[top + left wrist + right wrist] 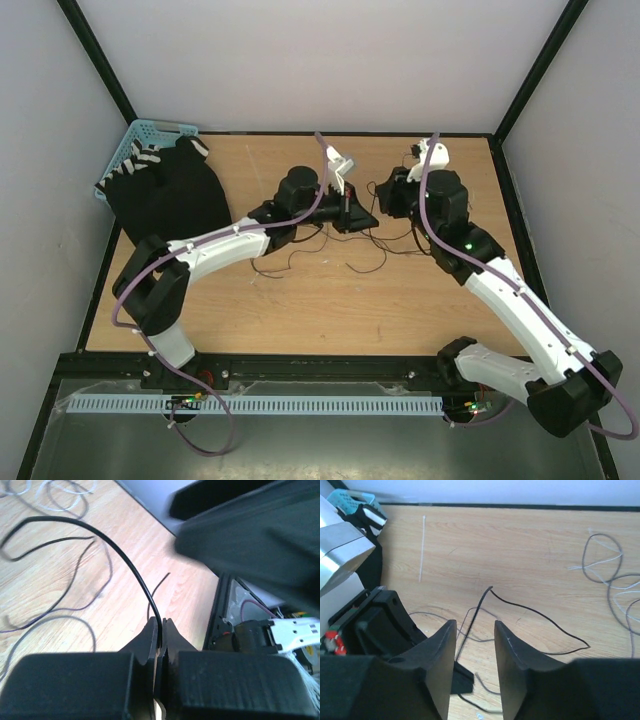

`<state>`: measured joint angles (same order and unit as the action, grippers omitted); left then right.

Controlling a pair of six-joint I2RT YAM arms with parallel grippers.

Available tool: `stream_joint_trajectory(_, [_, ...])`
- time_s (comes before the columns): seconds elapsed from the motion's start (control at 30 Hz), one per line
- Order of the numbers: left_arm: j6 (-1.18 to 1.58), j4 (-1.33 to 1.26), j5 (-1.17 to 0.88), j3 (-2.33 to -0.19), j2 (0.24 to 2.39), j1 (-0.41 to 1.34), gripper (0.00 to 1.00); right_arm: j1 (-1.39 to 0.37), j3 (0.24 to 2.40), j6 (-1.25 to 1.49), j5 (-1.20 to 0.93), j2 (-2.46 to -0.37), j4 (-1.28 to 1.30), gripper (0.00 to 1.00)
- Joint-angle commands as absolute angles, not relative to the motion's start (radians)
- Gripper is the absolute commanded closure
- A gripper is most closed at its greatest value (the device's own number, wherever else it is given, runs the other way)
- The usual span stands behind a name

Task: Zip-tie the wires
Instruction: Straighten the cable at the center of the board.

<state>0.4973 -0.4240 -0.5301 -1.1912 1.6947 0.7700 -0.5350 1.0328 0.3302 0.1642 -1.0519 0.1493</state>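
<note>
Loose tangle of thin black wires (330, 250) spread over the wooden surface (300, 310) between the two arms. One strand (135, 570) rises in an arc from the boards and ends between the jaws of the left end effector (161, 624), which are closed tight on it. The right end effector (474, 627) faces it from just beside. Its jaws stand partly open, and no strand is pinched between them; whether the strand held by the left end effector touches either finger cannot be told. The zip tie (422, 547) lies flat and straight on the surface, apart from the wires, toward the left rear corner. There a black cloth with white stripes (170, 195) drapes from a blue basket (140, 135).
</note>
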Motion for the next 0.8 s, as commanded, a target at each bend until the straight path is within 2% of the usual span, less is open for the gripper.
stream_joint_trajectory(0.0, [0.559, -0.449, -0.471, -1.159, 1.649, 0.715, 1.0, -0.51, 1.014, 0.289, 0.223, -0.985, 0.158, 0.5])
stream_joint_trajectory(0.13, [0.563, -0.449, -0.44, -1.118, 1.624, 0.687, 1.0, -0.463, 0.979, 0.273, 0.222, -0.985, 0.158, 0.4])
stream_joint_trajectory(0.33, [0.561, -0.449, -0.434, -1.072, 1.575, 0.669, 1.0, -0.335, 0.858, 0.315, 0.231, -1.078, 0.12, 0.39])
stream_joint_trajectory(0.47, [0.559, -0.449, -0.441, -1.053, 1.556, 0.667, 1.0, -0.302, 0.749, 0.349, 0.207, -1.174, -0.002, 0.38])
stream_joint_trajectory(0.77, [0.565, -0.449, -0.463, -1.042, 1.538, 0.663, 1.0, -0.303, 0.763, 0.377, -0.006, -1.429, -0.178, 0.38])
